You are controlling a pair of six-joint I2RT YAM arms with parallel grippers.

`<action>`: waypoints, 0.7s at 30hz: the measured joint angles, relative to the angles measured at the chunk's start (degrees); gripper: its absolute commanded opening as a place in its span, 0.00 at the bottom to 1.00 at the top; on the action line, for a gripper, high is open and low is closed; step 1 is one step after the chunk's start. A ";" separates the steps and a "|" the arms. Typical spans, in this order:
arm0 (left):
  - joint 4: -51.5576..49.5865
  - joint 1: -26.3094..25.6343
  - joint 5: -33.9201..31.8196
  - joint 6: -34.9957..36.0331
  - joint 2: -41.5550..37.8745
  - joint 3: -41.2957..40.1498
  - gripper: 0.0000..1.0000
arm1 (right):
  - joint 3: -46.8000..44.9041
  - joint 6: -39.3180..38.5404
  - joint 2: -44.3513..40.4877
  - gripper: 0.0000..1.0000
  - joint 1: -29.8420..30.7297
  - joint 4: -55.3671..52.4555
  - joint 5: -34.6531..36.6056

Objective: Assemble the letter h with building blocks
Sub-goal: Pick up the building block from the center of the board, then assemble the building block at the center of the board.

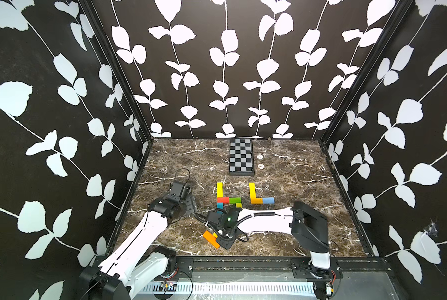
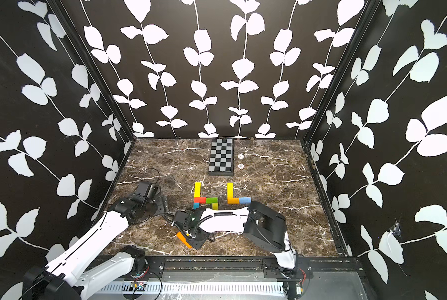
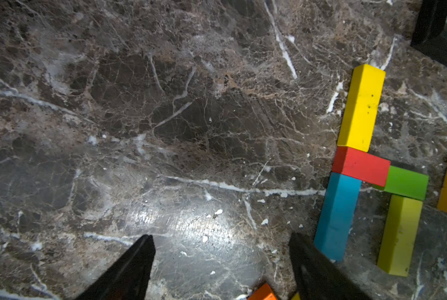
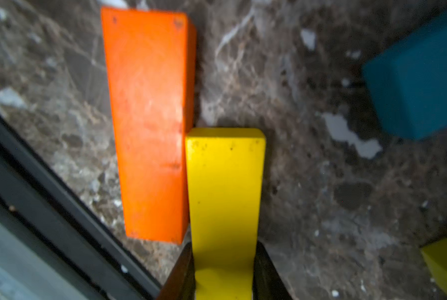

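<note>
Yellow bar point(image 4: 225, 187) looks pinched in my right gripper point(image 4: 223, 249), orange bar point(image 4: 147, 124) alongside; left gripper point(image 3: 221, 235) gapes empty. One h point(image 1: 223, 200) done; second h point(image 1: 256, 200) lacks lower stem and leg.

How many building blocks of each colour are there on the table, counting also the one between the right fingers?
Yellow blocks: 3
Amber blocks: 1
Orange blocks: 1
Red blocks: 1
Green blocks: 1
Lime blocks: 1
Blue blocks: 2
Total: 10
</note>
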 measured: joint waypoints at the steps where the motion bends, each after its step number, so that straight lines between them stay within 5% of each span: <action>1: 0.00 0.00 0.02 0.00 0.04 0.17 0.84 | -1.53 0.66 -2.64 0.12 -0.35 0.04 0.46; 10: 0.39 0.24 2.58 2.62 6.51 5.49 0.80 | -13.57 16.09 -30.67 0.14 -12.02 -0.66 10.80; 21: 4.50 0.26 8.48 6.78 16.02 8.44 0.76 | -26.14 34.45 -22.64 0.12 -16.22 -2.34 12.48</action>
